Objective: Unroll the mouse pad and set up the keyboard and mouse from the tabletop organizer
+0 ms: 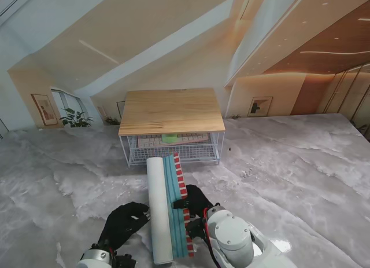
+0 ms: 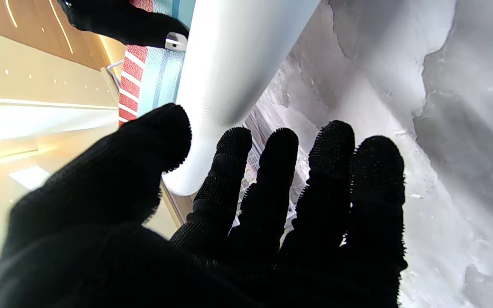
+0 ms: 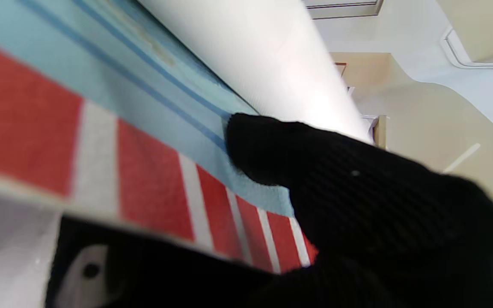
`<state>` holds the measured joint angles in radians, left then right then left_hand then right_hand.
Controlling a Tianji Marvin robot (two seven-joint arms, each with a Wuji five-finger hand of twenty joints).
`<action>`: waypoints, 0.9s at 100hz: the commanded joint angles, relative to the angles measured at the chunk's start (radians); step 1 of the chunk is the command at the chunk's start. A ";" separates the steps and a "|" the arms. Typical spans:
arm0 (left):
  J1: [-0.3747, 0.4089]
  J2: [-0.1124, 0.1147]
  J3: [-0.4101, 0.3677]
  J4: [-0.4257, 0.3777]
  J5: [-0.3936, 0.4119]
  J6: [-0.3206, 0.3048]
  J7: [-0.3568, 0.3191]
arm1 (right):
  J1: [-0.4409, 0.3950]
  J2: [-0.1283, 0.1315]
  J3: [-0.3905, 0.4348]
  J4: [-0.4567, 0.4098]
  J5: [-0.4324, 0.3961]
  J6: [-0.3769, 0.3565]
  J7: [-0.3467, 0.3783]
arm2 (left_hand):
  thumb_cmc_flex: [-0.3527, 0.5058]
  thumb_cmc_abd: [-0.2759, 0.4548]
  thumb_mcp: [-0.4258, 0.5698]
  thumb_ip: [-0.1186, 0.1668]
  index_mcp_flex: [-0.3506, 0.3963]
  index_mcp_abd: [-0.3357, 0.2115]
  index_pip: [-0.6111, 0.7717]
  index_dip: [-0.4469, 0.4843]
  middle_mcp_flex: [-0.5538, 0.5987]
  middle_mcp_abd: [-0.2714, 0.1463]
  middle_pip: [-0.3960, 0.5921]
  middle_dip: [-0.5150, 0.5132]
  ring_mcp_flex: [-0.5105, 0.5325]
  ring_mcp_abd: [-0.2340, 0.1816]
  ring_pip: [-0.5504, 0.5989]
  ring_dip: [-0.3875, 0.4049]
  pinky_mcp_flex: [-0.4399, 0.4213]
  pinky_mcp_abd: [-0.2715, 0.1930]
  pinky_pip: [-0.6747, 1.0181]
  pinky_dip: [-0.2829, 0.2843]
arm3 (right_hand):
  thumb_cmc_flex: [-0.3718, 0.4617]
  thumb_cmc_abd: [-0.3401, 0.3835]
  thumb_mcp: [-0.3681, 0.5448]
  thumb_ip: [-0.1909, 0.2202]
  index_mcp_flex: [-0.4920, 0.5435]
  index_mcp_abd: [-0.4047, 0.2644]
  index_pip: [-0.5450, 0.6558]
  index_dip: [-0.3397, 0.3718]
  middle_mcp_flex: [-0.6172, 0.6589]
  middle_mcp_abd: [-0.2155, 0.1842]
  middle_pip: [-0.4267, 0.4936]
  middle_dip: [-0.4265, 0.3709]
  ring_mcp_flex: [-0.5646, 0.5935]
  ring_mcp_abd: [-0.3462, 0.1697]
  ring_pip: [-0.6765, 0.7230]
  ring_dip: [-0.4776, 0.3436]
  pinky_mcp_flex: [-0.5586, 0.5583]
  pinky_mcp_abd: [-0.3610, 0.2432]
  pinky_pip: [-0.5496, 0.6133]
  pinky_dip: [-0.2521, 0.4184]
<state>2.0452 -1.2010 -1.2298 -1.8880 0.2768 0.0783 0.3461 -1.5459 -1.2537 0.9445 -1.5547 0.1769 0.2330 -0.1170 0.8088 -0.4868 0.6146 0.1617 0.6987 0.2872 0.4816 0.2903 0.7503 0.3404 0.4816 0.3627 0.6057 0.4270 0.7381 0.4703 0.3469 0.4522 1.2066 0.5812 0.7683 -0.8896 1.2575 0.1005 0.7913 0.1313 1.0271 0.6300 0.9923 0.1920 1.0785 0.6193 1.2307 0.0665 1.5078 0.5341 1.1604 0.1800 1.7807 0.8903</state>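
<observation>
- The mouse pad (image 1: 165,213) is held up above the grey marbled table (image 1: 289,181) right in front of me, its white roll running away from me toward the tabletop organizer (image 1: 171,126).
- A strip of it is unrolled on the right side of the roll, light blue with a red-and-white striped edge.
- My right hand (image 1: 193,203) pinches that striped edge: thumb pressed on top of the blue part, other fingers (image 3: 152,265) under the flap.
- My left hand (image 1: 122,221) holds nothing, fingers (image 2: 332,171) spread, just beside the roll on its left; I cannot tell whether it touches.
- The keyboard (image 1: 173,140) lies in the organizer's wire basket under the wooden top, with a green object (image 1: 170,138) on it.
</observation>
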 commanded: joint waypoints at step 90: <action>-0.170 0.104 0.034 0.142 0.286 -0.360 -0.302 | -0.016 0.013 0.021 -0.058 -0.047 0.122 0.029 | -0.043 0.398 -0.354 -0.066 0.068 -0.140 -0.166 -0.041 -0.050 -0.176 -0.208 -0.087 -0.452 -0.354 -0.397 -0.138 -0.409 -0.375 -0.973 -0.193 | 0.051 0.002 0.123 0.112 0.099 -0.066 0.027 0.056 0.057 0.118 0.050 0.033 0.083 -0.152 0.082 -0.010 0.041 -0.237 0.226 -0.006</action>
<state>1.8864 -1.1008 -1.2096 -1.7559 0.5515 -0.2791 0.0555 -1.5560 -1.2384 0.9664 -1.6018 0.1294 0.3557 -0.0986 0.7875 -0.1313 0.2651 0.1065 0.7344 0.1607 0.3208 0.2392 0.6702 0.1836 0.2663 0.2730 0.2030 0.1184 0.3485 0.3396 -0.0544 0.1299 0.2840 0.3500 0.7677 -0.8992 1.2575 0.1142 0.8000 0.1551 1.0041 0.6418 0.9930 0.1919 1.0781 0.6286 1.2312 0.0664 1.5085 0.5337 1.1610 0.1794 1.7829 0.8903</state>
